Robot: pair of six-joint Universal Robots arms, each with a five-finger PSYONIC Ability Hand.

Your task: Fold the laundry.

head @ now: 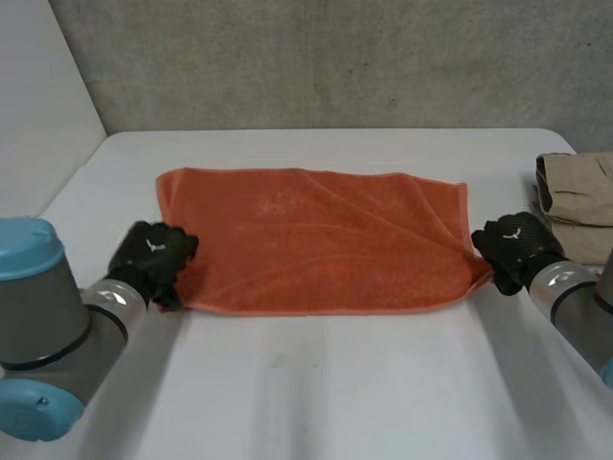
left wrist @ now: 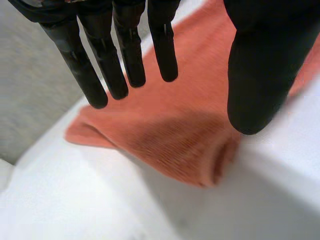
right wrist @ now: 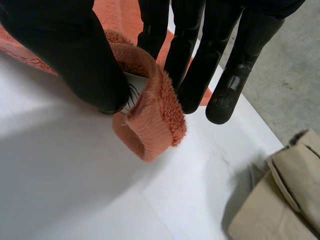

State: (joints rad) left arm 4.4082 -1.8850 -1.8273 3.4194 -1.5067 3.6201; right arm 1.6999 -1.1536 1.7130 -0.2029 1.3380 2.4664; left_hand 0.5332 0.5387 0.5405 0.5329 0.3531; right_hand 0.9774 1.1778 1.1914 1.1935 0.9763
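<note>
Right hand (right wrist: 70,55) pinches orange towel (right wrist: 155,117) corner; beige garment (right wrist: 282,200) nearby.

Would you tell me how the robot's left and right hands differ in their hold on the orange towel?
The left hand holds straight fingers over the orange towel's near left corner, gripping nothing; the right hand pinches its near right corner between thumb and fingers. The left hand's corner rests on the table; the right hand's is curled upward. Both hands are black.
</note>
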